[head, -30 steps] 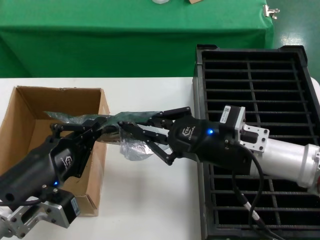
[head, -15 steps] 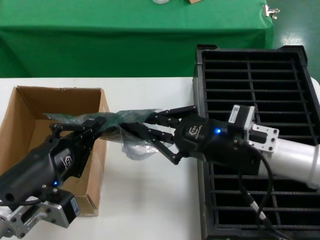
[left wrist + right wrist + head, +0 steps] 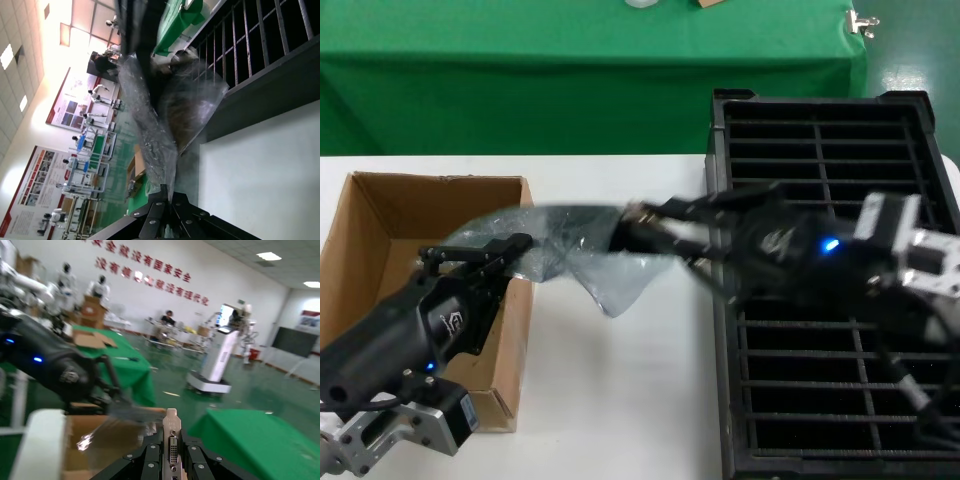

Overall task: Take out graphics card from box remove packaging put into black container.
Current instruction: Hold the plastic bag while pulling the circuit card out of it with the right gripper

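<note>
Left gripper (image 3: pixel 520 243) over the cardboard box's (image 3: pixel 380 240) right wall, fingers pinched on one end of the antistatic bag (image 3: pixel 575 255), which stretches rightward in the air above the white table (image 3: pixel 620 400). Right gripper (image 3: pixel 638 228) clamped on the graphics card (image 3: pixel 172 444) by its bracket end, at the bag's mouth beside the black crate's (image 3: pixel 840 180) left edge. Green-draped table (image 3: pixel 590 70) behind

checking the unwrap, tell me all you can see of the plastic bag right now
The packaging is a translucent, shiny, crinkled grey-blue bag, stretched in the air between the two arms, above the table and the box's right wall. The left pincer pinches one end; the other end sags open, facing the right pincer, which grips the graphics card by its bracket.
</note>
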Tool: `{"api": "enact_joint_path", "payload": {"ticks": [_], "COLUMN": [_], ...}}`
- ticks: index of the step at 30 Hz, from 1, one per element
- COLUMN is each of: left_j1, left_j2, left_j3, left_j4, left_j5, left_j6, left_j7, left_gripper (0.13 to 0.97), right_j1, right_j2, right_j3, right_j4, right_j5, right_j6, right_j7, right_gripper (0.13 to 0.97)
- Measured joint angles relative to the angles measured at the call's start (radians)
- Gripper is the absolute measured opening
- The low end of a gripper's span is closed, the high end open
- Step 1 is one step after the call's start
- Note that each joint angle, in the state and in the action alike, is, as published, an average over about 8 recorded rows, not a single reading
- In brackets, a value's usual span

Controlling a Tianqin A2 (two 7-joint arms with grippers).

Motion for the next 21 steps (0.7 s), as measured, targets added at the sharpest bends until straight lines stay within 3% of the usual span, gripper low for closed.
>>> {"api": "enact_joint_path", "payload": {"ticks": [13, 21], "left_j1": [0.000, 0.000], "left_j2": [0.000, 0.000], "left_j3": [0.000, 0.000], "left_j4": [0.000, 0.000], "left_j5": [0.000, 0.000], "left_j6": [0.000, 0.000], "left_j7": [0.000, 0.000], "left_gripper": [0.139, 0.139], "right_j1": [0.009, 0.069], "right_j2": [0.238, 0.415], "right_j3": [0.080, 0.099], "right_j4": [0.213, 0.344], "right_j5": [-0.147, -0.312], "right_j6": [0.054, -0.060], "right_j7": [0.174, 0.386], "right_gripper": [0.189, 0.189]}}
